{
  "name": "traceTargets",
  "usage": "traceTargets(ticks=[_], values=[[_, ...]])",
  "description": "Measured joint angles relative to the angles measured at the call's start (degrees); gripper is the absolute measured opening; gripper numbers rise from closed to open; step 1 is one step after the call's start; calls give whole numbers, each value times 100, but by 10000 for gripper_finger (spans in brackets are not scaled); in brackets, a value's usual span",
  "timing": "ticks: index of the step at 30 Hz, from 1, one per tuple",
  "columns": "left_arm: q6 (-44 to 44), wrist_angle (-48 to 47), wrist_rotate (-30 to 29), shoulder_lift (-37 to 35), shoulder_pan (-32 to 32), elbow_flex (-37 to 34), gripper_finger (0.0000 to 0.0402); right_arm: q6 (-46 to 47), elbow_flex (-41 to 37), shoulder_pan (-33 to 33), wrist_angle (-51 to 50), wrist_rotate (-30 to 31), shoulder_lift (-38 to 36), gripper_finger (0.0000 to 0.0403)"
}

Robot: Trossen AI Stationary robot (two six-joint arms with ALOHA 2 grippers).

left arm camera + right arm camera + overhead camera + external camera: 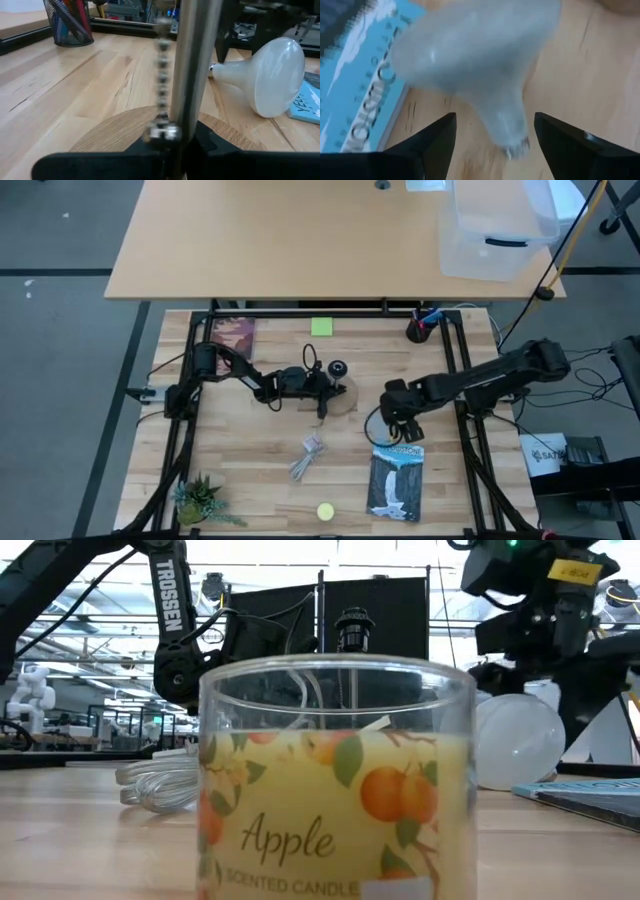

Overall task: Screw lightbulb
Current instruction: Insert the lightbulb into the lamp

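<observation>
The lightbulb (270, 75) lies on its side on the table, white dome toward the blue book (355, 95) and screw base (517, 145) away from the lamp. My right gripper (492, 145) hangs open over it, pointing down, one finger on either side of the neck without touching it. The lamp stands on a round wooden base (345, 398) with a black socket (338, 367) on top. My left gripper (322, 392) is shut on its metal stem. My left gripper pinches the lamp's upright metal stem (192, 100) between its two fingers, low down just above the wooden base (115, 132). The fingers come in about level from the table's left side, across the stem. The lamp stands upright on its base.
A pull chain (162, 65) hangs beside the stem. A candle jar (335, 780) stands at the near edge with a coiled cable (310, 455) behind it. A small plant (200, 500), a pen cup (420, 328) and another book (232, 335) lie around.
</observation>
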Motion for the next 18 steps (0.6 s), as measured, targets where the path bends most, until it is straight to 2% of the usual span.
traceTargets(ticks=[12,15,18], values=[[7,2,1,2,-4,-6,28,-394,13,-2,573,-29,1052,256],[7,4,2,2,-4,-6,28,-484,9,-1,674,-31,1073,240],[7,6,2,4,-4,-6,28,-478,-4,-22,786,-72,1001,208]])
